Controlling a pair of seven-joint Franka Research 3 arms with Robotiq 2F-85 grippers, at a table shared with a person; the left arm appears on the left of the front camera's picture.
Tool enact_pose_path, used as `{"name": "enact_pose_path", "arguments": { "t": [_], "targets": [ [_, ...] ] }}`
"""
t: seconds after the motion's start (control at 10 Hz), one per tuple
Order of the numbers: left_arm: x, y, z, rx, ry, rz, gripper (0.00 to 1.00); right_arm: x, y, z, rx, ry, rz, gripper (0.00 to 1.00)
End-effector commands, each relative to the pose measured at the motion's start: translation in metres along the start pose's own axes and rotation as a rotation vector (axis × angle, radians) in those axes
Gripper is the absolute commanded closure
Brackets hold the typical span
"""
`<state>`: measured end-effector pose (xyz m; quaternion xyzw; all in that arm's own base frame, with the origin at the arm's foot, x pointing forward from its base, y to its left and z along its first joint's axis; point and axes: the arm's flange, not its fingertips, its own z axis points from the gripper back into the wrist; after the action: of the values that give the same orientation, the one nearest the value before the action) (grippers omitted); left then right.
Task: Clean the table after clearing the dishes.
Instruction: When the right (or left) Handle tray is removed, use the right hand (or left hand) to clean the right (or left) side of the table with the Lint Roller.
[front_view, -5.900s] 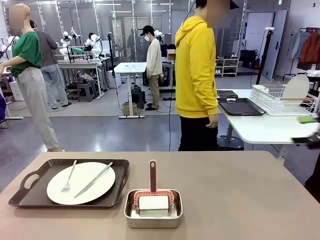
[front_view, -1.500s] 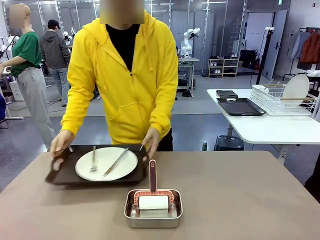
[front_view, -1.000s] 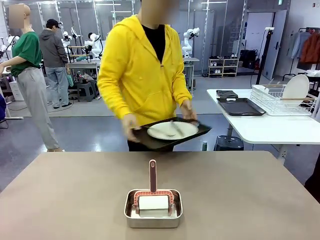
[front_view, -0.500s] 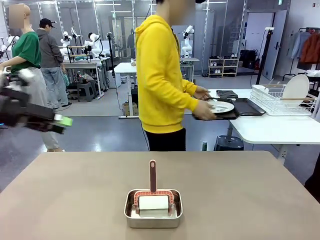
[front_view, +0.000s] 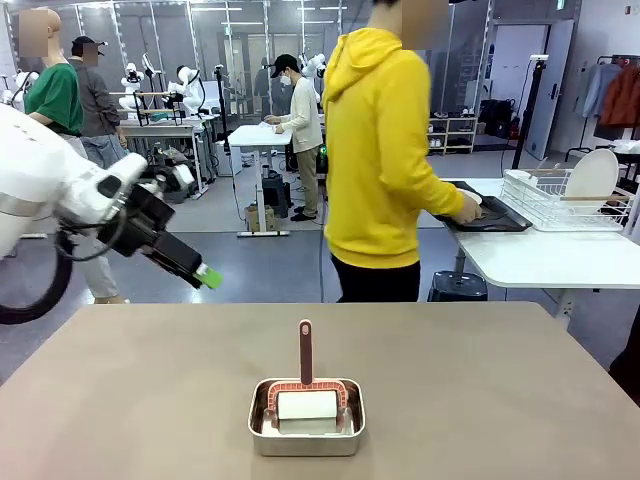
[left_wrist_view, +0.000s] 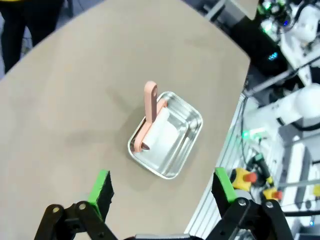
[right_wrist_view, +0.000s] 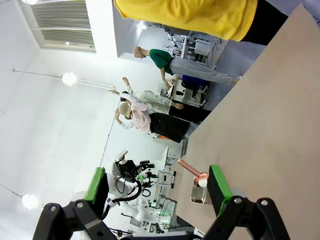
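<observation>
Plain beige-brown bench; silver pan, white roller with a salmon-pink handle — yellow hoodie, white arm, black left hand, green pads.

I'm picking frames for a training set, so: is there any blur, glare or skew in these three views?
Front view: evenly lit and sharp apart from slight motion blur on the left end effector, with a faint shadow around the steel pan on the table. Left wrist view: tilted, the pan's walls glint, and the background past the table edge is slightly soft. Right wrist view: rolled sideways, with a washed-out wall and glaring lamps behind the open right end effector.
</observation>
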<state>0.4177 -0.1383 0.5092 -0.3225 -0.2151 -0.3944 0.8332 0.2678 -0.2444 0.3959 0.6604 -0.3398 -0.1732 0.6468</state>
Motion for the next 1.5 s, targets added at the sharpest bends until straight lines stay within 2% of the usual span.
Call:
{"name": "enact_pose_path", "arguments": {
  "t": [0.0, 0.7, 0.8, 1.1, 1.2, 1.4],
  "targets": [
    [0.011, 0.001, -0.028, -0.001, 0.042, -0.071, 0.00, -0.003, 0.003, 0.001, 0.006, 0.006, 0.006, 0.00],
    [0.005, 0.004, -0.028, -0.016, 0.029, -0.030, 0.00, -0.003, 0.003, 0.001, 0.006, 0.006, 0.006, 0.00],
    [0.018, 0.002, -0.035, -0.019, 0.063, -0.082, 0.00, -0.003, 0.003, 0.001, 0.006, 0.006, 0.006, 0.00],
    [0.080, 0.010, -0.075, -0.032, 0.296, -0.140, 0.00, -0.003, 0.003, 0.001, 0.006, 0.006, 0.006, 0.00],
    [0.097, 0.006, -0.094, -0.036, 0.434, -0.145, 0.00, -0.003, 0.003, 0.001, 0.006, 0.006, 0.006, 0.00],
    [0.131, -0.003, -0.143, -0.016, 0.674, -0.252, 0.00, -0.003, 0.003, 0.001, 0.006, 0.006, 0.006, 0.00]
  ]
}}
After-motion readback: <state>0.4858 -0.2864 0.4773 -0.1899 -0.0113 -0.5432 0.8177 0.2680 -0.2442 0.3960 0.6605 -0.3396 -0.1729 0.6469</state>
